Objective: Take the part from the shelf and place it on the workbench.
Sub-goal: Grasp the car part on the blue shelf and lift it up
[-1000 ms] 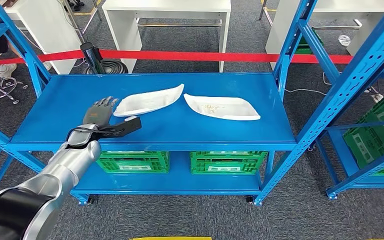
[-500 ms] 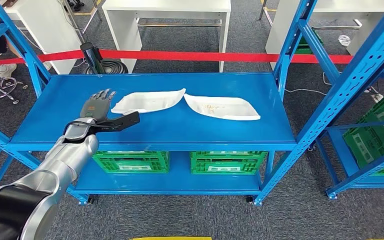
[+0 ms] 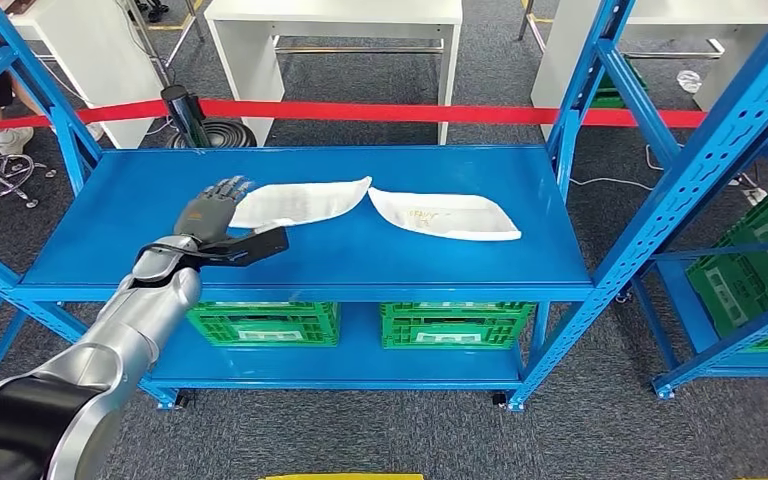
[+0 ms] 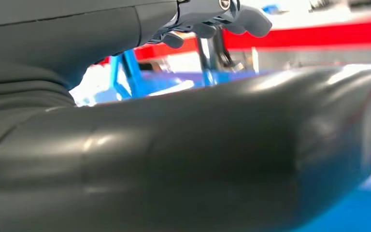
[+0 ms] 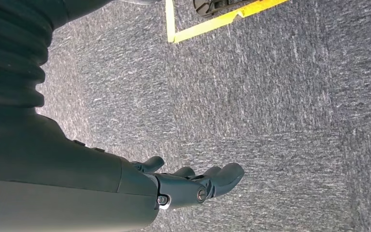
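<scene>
Currently right hand (image 5: 193, 186) hangs over the carpet, fingers loose, holding nothing. Left hand (image 3: 210, 225) is over the blue shelf (image 3: 110, 215), fingers spread at the left white part (image 3: 305, 200), nothing gripped. Second white part (image 3: 445, 215) lies just beside it.

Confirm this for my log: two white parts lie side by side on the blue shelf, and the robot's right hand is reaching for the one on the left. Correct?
Not quite. The hand reaching for the left white part is the left hand, as the head view shows. The right hand hangs open over the carpet floor in the right wrist view. Both white parts, including the right white part, do lie side by side on the blue shelf.
</scene>
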Tool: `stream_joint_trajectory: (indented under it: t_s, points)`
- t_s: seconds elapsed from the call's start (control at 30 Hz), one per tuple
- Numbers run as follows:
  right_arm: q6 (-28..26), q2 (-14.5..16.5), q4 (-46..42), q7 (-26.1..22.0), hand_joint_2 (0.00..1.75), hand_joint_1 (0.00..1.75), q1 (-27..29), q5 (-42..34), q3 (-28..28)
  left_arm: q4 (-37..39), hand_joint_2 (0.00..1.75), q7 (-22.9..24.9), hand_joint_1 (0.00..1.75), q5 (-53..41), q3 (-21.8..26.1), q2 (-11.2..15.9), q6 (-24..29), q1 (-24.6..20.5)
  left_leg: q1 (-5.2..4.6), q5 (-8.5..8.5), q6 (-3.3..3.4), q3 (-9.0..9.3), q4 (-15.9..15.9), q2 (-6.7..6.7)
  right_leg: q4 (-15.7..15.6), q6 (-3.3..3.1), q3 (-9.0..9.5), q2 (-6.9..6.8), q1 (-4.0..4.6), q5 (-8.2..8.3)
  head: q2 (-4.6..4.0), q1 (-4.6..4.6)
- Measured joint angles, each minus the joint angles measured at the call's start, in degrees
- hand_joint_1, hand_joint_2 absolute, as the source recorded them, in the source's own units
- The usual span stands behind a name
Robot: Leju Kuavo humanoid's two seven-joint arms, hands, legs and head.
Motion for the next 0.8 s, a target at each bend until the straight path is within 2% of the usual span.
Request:
stream_joint_trajectory:
  t_s: [0.17, 0.3, 0.8]
  points:
    - [0.0, 0.0, 0.0, 0.1, 1.75, 0.0, 0.0, 0.2, 0.0, 0.2, 0.0, -0.1, 0.0, -1.4, 0.0, -1.6, -4.5, -0.1, -0.01, 0.0, 0.0, 0.0, 0.0, 0.01, 0.0, 0.01, 0.0, 0.0, -0.01, 0.01, 0.0, 0.0]
    - [0.0, 0.0, 0.0, 0.2, 1.75, 0.0, 0.0, 0.2, 0.0, 0.7, 1.75, -0.1, 0.0, -2.1, 0.0, -2.7, -5.8, -0.2, 0.0, 0.0, 0.0, 0.0, 0.0, 0.02, 0.0, 0.01, 0.0, 0.0, -0.01, 0.0, 0.0, 0.0]
    - [-0.1, 0.0, 0.0, 0.2, 1.75, 0.0, 0.0, 0.2, 0.0, 1.7, 1.75, -0.1, 0.0, -2.7, -0.1, -4.5, -5.9, -0.2, 0.0, 0.0, 0.0, 0.0, 0.0, 0.01, 0.0, 0.0, 0.0, -0.01, 0.0, 0.0, 0.0, 0.0]
